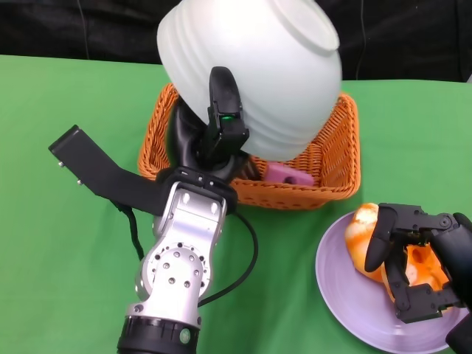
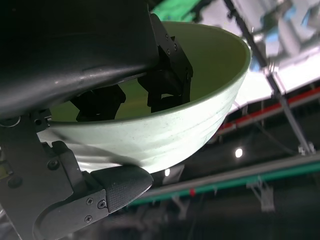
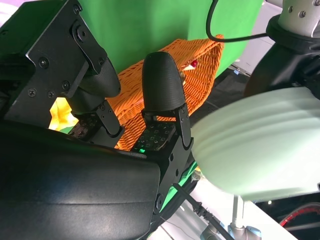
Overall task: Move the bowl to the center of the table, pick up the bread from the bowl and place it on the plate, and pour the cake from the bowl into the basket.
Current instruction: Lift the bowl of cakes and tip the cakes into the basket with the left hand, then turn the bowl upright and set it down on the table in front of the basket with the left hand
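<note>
My left hand (image 1: 214,133) grips the rim of the white ribbed bowl (image 1: 254,70) and holds it tipped steeply over the orange wicker basket (image 1: 335,158). A pink cake (image 1: 289,175) lies on the basket's floor under the bowl. The left wrist view looks into the bowl (image 2: 170,135), where only my fingers (image 2: 165,85) show. The orange bread (image 1: 369,240) lies on the lilac plate (image 1: 339,295) at the lower right. My right hand (image 1: 417,258) hovers over the bread with fingers curled around it; contact is unclear. The right wrist view shows those fingers (image 3: 162,90), the basket (image 3: 165,75) and the bowl (image 3: 260,145).
A green cloth (image 1: 66,243) covers the table, with bare cloth left of my left forearm (image 1: 177,258). The basket stands at the far middle, against a black backdrop (image 1: 74,29). The plate reaches the picture's lower right edge.
</note>
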`<action>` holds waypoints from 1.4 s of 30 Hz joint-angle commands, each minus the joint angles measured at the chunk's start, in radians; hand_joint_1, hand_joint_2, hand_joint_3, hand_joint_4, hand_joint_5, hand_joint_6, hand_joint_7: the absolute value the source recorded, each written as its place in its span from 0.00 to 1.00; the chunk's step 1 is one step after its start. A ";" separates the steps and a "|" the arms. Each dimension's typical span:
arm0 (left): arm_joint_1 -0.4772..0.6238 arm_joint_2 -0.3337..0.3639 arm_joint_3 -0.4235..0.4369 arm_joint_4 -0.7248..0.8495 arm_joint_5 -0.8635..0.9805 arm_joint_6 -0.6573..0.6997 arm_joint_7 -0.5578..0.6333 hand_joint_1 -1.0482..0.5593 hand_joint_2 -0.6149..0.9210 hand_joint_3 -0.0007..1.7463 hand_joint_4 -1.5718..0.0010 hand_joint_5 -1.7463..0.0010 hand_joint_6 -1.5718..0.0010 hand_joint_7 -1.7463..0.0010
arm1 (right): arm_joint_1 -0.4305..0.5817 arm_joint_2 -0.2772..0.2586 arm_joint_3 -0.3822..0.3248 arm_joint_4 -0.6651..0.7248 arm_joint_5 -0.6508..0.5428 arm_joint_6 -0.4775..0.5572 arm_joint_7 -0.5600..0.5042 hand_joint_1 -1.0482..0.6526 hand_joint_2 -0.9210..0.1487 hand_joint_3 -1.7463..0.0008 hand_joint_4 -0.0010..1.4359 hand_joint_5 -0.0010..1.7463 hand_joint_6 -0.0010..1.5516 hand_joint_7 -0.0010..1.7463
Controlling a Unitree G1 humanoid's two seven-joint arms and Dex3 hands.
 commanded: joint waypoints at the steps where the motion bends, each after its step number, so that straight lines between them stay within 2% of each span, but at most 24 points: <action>1: 0.026 -0.136 0.005 -0.031 -0.022 0.000 -0.068 0.44 0.57 0.97 0.30 0.00 0.45 0.00 | -0.003 -0.021 -0.003 0.010 0.004 0.001 0.005 0.86 0.66 0.05 0.71 1.00 0.57 0.85; 18: 0.064 -0.117 -0.001 -0.080 -0.051 0.064 -0.145 0.43 0.60 0.92 0.31 0.00 0.45 0.00 | -0.006 -0.020 -0.001 0.016 0.007 -0.004 0.007 0.86 0.66 0.04 0.70 1.00 0.58 0.84; 22: 0.107 -0.092 -0.012 -0.140 -0.057 0.099 -0.173 0.42 0.65 0.87 0.31 0.00 0.46 0.00 | -0.003 -0.018 -0.002 0.009 0.006 0.006 0.007 0.85 0.67 0.04 0.70 1.00 0.58 0.84; 27: 0.164 -0.023 -0.039 -0.226 0.034 0.092 -0.224 0.42 0.67 0.86 0.31 0.00 0.46 0.00 | -0.006 -0.017 -0.001 0.010 0.003 0.007 0.006 0.85 0.66 0.05 0.70 1.00 0.58 0.84; 34: 0.199 0.007 -0.048 -0.282 0.104 0.086 -0.235 0.44 0.66 0.86 0.32 0.00 0.46 0.00 | -0.009 -0.017 -0.001 0.016 0.006 0.001 0.004 0.86 0.66 0.05 0.70 1.00 0.58 0.84; 37: 0.282 0.105 -0.074 -0.385 0.199 0.081 -0.251 0.47 0.63 0.89 0.32 0.00 0.44 0.00 | -0.012 -0.019 -0.002 0.018 0.007 0.002 0.006 0.87 0.66 0.05 0.70 1.00 0.58 0.84; 41: 0.303 0.110 -0.078 -0.409 0.222 0.085 -0.255 0.48 0.62 0.90 0.32 0.00 0.43 0.00 | -0.012 -0.020 -0.002 0.019 0.008 0.001 0.006 0.87 0.66 0.05 0.70 1.00 0.58 0.84; 42: 0.323 0.144 -0.082 -0.427 0.282 0.056 -0.268 0.48 0.62 0.89 0.31 0.00 0.43 0.01 | -0.013 -0.020 -0.002 0.020 0.009 0.002 0.006 0.87 0.66 0.05 0.70 1.00 0.58 0.84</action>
